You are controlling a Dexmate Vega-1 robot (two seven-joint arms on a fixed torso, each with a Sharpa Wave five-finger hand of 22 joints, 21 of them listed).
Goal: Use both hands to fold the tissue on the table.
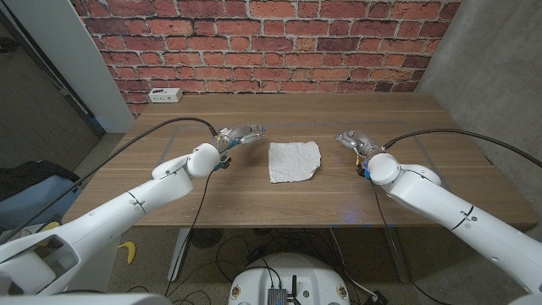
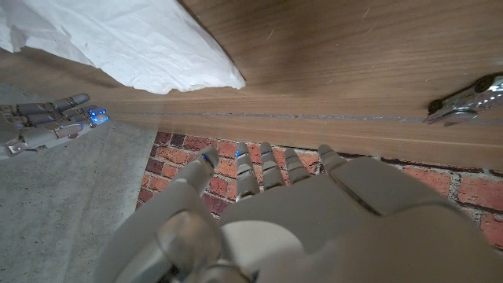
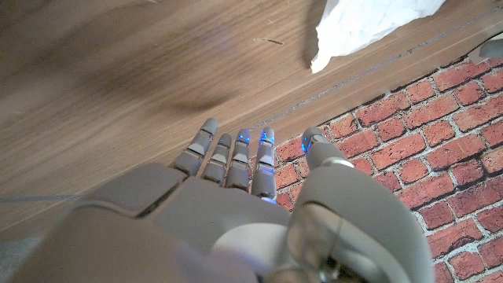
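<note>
While one tissue (image 1: 294, 161) lies apparently unfolded, two hands (image 1: 240, 135) (image 1: 352, 141) empty

Red brick wall (image 1: 271, 42) behind wooden table (image 1: 254, 199); grey concrete rt.

Bench (image 1: 254, 199): matt brown wood, fine grain. Tissue (image 1: 294, 161): white crumpled soft paper. Fingers (image 2: 247, 169): smooth grey plastic. Rough red brick wall (image 1: 262, 42) seen behind.

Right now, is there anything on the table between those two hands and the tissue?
Nothing visible. The tissue lies on bare wood, with the left hand on one side, the right hand on the other, both apart from it.
</note>
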